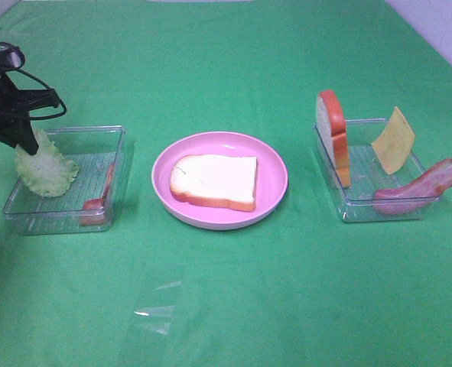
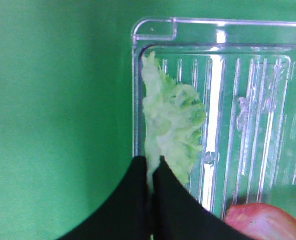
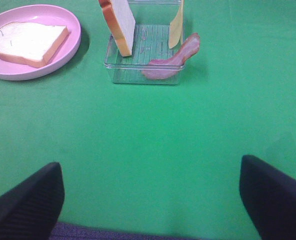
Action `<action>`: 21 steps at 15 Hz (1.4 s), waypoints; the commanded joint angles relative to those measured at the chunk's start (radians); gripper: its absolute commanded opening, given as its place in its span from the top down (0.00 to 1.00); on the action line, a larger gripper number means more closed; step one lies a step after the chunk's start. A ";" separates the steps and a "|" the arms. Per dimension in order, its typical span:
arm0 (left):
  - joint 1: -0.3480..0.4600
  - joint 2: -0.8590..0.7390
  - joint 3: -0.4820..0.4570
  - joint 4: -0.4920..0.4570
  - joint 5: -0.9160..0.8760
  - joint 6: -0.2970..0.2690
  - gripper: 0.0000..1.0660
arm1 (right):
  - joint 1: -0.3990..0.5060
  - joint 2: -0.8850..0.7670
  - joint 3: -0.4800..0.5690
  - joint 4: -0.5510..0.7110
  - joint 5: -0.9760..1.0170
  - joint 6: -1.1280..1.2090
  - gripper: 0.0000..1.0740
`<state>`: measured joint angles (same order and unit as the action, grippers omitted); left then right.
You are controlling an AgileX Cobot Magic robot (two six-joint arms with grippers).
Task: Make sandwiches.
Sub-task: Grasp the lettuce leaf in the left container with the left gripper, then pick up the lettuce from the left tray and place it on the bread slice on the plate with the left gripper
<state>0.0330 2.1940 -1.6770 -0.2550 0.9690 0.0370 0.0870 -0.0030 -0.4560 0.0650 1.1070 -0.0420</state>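
**Lettuce pinched at the left tray, one slice on the plate**

The pale green lettuce leaf [image 1: 46, 167] [image 2: 170, 130] stands at the left edge of the exterior view, over the far left corner of the left tray [image 1: 95, 131] [image 2: 155, 27]. The left gripper [image 1: 27, 141] [image 2: 152, 167] is pressed together on the leaf's upper edge, and the leaf hangs down into the tray. Whether its lower edge touches the tray floor cannot be told. The left bacon strip [image 1: 102, 195] [image 2: 265, 222] leans along the same tray's right wall, apart from the leaf.

In the middle of the frame, the flat bread slice [image 1: 214, 181] [image 3: 27, 42] lies alone on the pink plate [image 1: 275, 164] [image 3: 72, 47].

At right, the right tray [image 1: 371, 208] [image 3: 137, 75] holds the upright bread slice [image 1: 333, 134] [image 3: 118, 25] against its left wall. The cheese square [image 1: 394, 140] [image 3: 176, 27] leans at its far right. The right bacon strip [image 1: 424, 186] [image 3: 175, 57] lies draped over the near right corner, one end sticking out past the rim.

The right gripper [image 3: 153, 197] shows only in its wrist view, fingers spread wide and holding nothing above the green cloth [image 1: 233, 306] [image 3: 153, 130], well apart from the right tray.
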 commanded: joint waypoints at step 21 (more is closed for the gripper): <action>-0.381 0.081 -0.545 -0.268 0.083 -0.064 1.00 | -0.006 -0.026 0.004 -0.009 -0.004 0.006 0.14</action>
<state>-0.3400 2.2750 -2.2170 -0.4990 1.0660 -0.0220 0.0870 -0.0030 -0.4560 0.0650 1.1070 -0.0420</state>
